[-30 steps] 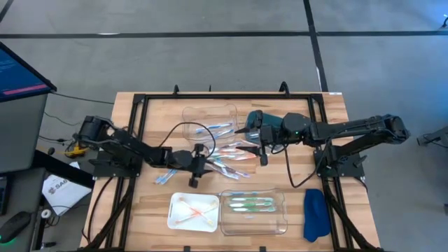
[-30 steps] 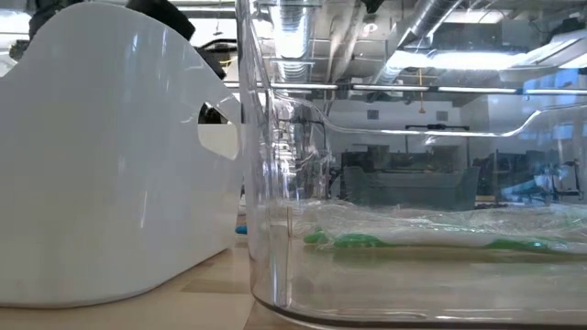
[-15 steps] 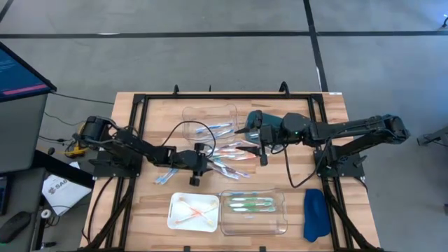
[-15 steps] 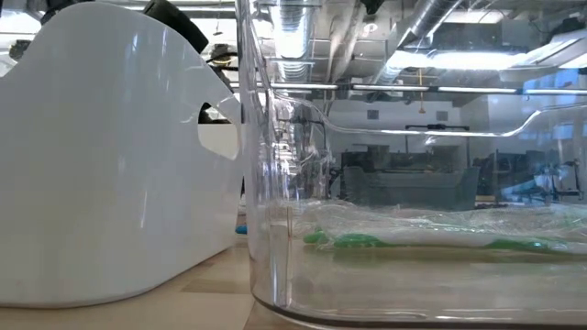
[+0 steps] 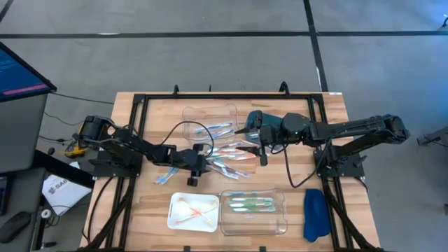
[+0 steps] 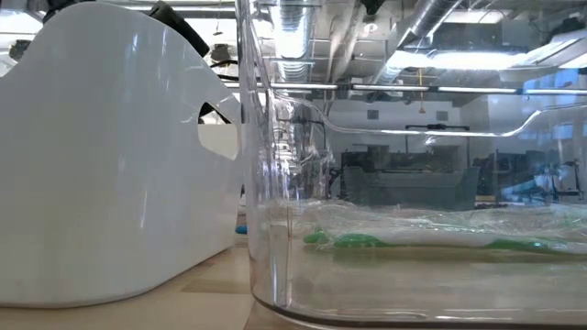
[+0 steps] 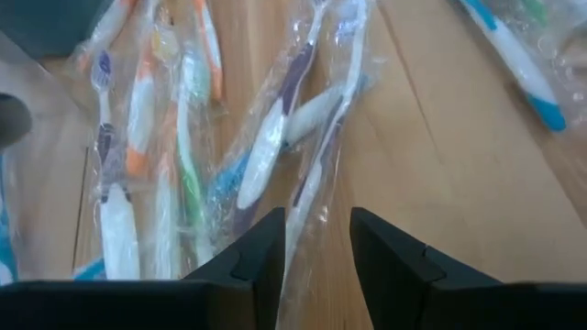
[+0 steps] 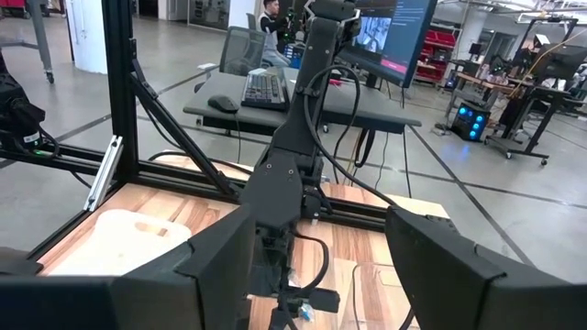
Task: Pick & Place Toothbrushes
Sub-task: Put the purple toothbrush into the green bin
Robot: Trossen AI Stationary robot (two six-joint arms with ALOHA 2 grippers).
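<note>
A: So what changed? The left gripper [image 7: 312, 252] has narrowed a bit over the last second, fingers still apart, straddling a wrapped toothbrush [image 7: 307, 188] at the edge of the pile [image 5: 231, 155] mid-surface.

B: So about to pinch one, I'd guess. Right gripper [image 5: 263, 158]?

A: Hasn't budged, wide apart, empty, hovering above the pile's far side. Three green ones [image 5: 249, 204] sit in the clear tray [image 5: 280, 222].
</note>
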